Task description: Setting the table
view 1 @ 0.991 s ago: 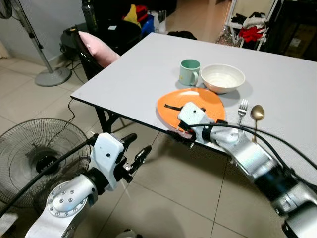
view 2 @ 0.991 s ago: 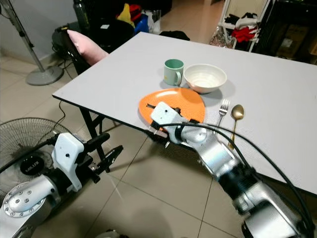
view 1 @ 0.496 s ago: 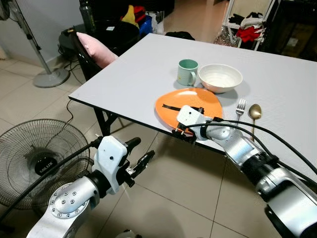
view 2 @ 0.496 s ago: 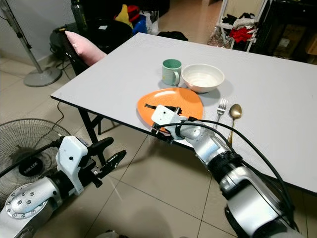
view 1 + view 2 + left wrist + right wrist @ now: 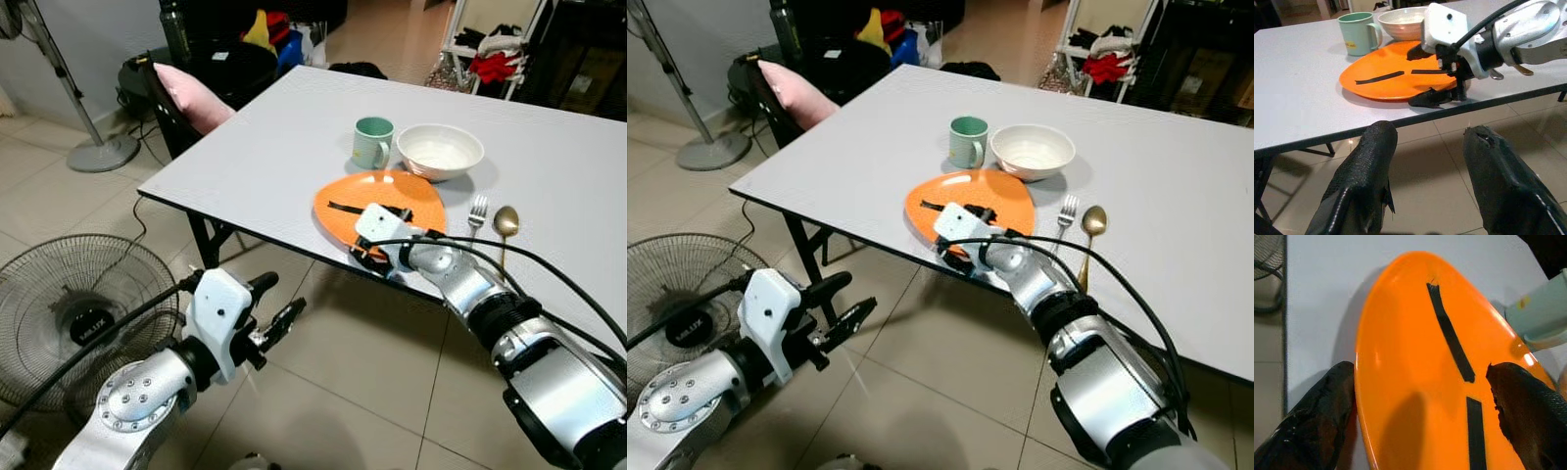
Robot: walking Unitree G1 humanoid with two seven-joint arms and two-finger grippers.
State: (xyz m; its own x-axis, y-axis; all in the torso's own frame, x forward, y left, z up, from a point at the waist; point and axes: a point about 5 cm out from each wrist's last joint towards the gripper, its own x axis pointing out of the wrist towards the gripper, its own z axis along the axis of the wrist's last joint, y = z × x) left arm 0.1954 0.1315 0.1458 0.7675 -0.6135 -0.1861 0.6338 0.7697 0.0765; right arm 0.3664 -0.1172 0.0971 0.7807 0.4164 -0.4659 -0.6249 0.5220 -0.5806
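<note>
**Mia:** Jaws first! How do the jaws of the right gripper [image 5: 367, 253] stand?

**Ben:** Spread apart. In the right wrist view one black finger [image 5: 1312, 416] is at the near rim of the orange plate [image 5: 380, 204]. The other finger [image 5: 1528, 401] is over the plate's top. The plate's edge sits in the gap between them. I can't tell if they pinch it yet.

**Mia:** Where is the plate?

**Ben:** It lies on the grey bench [image 5: 265, 147], right at the near edge. Black tape strips [image 5: 1449, 335] are stuck on its top. A green mug [image 5: 372, 143] and a white bowl [image 5: 440, 152] stand just behind it. A fork [image 5: 477, 211] and a gold spoon [image 5: 506, 227] lie beside it, on the robot's right.

**Mia:** And the left gripper [image 5: 279, 311]?

**Ben:** It is held above bench height in front of the bench, over the tiled floor [image 5: 333, 382]. Its jaws are wide and hold nothing.

**Mia:** So what's the job now, do you think?

**Ben:** I think it is nudging the plate into its proper spot with open jaws.

**Mia:** How should it do that well?

**Ben:** Keep the jaws open around the rim, then push gently. The plate is thin and looks slippery, so it could slide too far.

**Mia:** Anything to watch for?

**Ben:** Keep the plate flat. Move it slowly. Don't bump the mug or push the fork. And don't pull it off the edge, or it may drop to the floor.
</note>
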